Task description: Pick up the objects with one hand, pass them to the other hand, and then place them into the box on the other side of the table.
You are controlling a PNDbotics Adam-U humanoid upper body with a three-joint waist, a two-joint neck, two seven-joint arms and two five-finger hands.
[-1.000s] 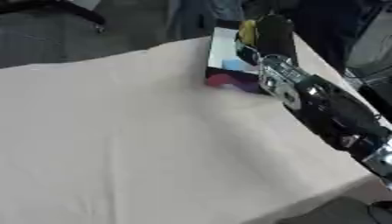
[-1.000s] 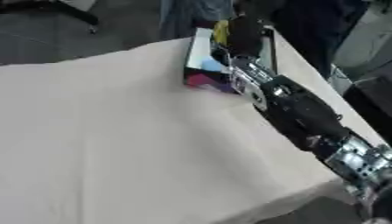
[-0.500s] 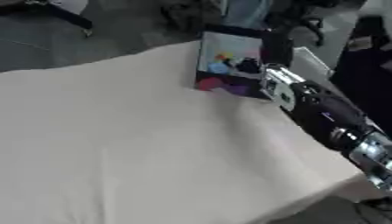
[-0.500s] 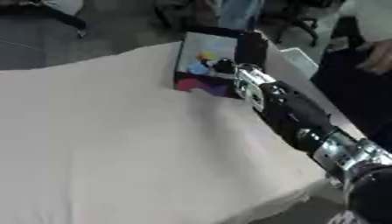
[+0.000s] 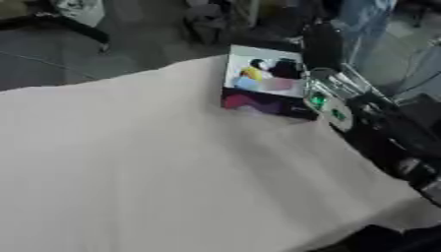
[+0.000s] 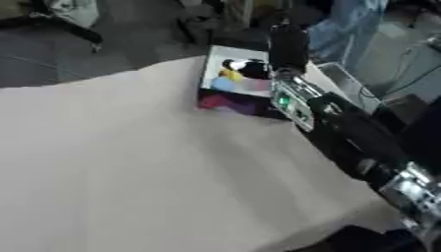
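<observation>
— Box [image 5: 263, 83] first: where does it sit, and why there?

— It stands at the far right corner of the cloth-covered table [image 5: 146, 162], which fits the task, since things are meant to end up in a box on the far side. Inside I see a jumble of colours: yellow, blue, pink, and something dark. I judge these are objects already dropped in, though I cannot name any of them.

— And the right hand [image 6: 289, 44]?

— The right arm [image 6: 344, 133] reaches in from the lower right and stretches along the table's right edge, so the hand hangs over the box's far right rim. It shows as a dark, blurred shape. Whether its fingers are spread or curled, or whether anything is in them, I cannot tell.

— Why hold it there?

— My guess is that this is the placing step: above the opening is where a hand would be to let something fall in.

— The left hand?

— It appears in neither view.

— Anything left on the cloth?

— I make out no loose objects on it; only the box stands on it.
</observation>
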